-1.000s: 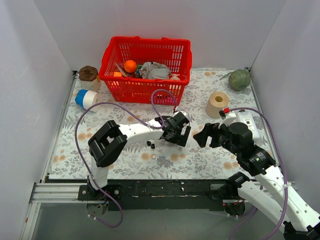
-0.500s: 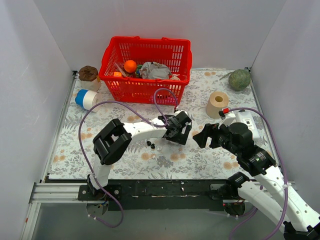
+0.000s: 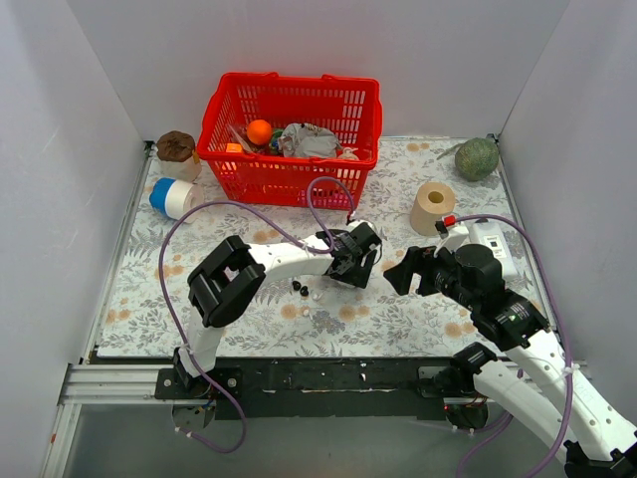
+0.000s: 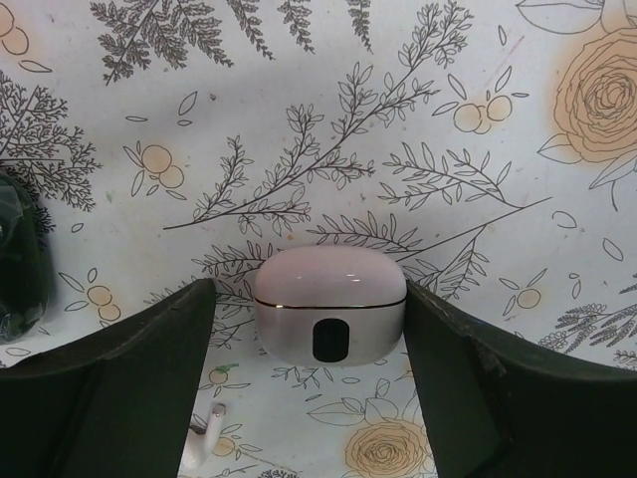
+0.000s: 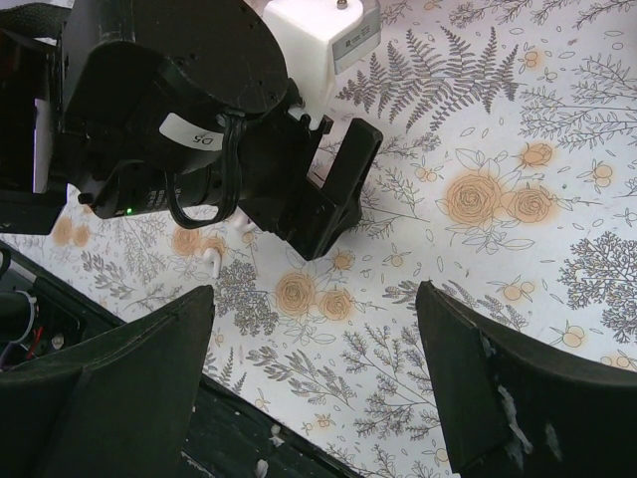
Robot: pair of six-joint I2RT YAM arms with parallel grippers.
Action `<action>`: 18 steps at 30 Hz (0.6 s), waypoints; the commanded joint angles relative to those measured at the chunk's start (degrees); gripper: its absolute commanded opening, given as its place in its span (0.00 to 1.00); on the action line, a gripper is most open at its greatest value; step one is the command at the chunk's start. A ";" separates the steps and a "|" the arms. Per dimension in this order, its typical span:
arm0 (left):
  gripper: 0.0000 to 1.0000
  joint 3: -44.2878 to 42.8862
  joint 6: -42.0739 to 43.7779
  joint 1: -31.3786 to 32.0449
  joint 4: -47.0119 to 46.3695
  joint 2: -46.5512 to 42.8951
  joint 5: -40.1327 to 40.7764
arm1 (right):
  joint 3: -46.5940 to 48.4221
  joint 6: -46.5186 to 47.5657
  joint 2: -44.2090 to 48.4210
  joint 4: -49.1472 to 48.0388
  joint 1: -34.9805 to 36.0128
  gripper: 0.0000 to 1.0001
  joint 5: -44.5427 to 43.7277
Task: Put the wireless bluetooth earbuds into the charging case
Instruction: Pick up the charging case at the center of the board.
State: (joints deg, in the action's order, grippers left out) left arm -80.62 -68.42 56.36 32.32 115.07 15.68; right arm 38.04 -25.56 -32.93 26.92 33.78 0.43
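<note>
One shut white charging case (image 4: 329, 299) sits on table (image 4: 498, 199) betw. spread fingers of left tool (image 4: 310, 311); right tool (image 5: 317, 299) gapes, empty. We count 2 black earbuds (image 3: 297, 287) nearby, 2 white buds.

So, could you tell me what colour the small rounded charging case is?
Glossy white charging case, black oval mark; left wrist view.
</note>
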 commanded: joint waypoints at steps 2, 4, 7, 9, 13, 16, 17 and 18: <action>0.70 1.16 -0.48 -0.28 -0.59 0.07 -0.48 | 0.37 -0.28 0.67 -1.17 0.15 0.89 0.01; 0.62 1.69 -0.40 -0.28 -0.76 -0.37 -0.65 | 0.28 -0.28 0.76 -1.08 -0.03 0.89 0.01; 0.52 2.48 -0.40 -0.28 -1.03 -0.89 -0.92 | 0.02 -0.19 0.76 -1.08 0.06 0.89 -0.07; 0.49 3.36 -0.31 -0.28 -1.55 -1.25 -1.00 | -0.07 -0.37 0.76 -1.16 0.06 0.89 -0.07; 0.40 5.03 -0.13 -0.28 -3.22 -2.91 -1.01 | 0.19 -0.28 0.76 -1.08 0.06 0.89 -0.07; 0.35 7.49 0.04 -0.28 -5.50 -5.63 -0.57 | 1.24 -0.10 0.58 -0.81 -0.03 0.89 -1.82; 0.30 8.28 0.22 -0.28 -6.99 -7.56 -0.30 | 1.59 -0.02 0.32 -0.64 0.06 0.89 -2.27; 0.27 9.16 0.48 -0.37 -7.87 -8.62 -0.04 | 1.94 0.07 0.32 -0.38 0.06 0.89 -2.88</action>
State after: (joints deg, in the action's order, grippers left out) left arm -75.29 -68.31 56.34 26.41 112.01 15.68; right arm 37.80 -25.54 -32.67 27.00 33.78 -0.05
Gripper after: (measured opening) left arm 0.553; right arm 0.892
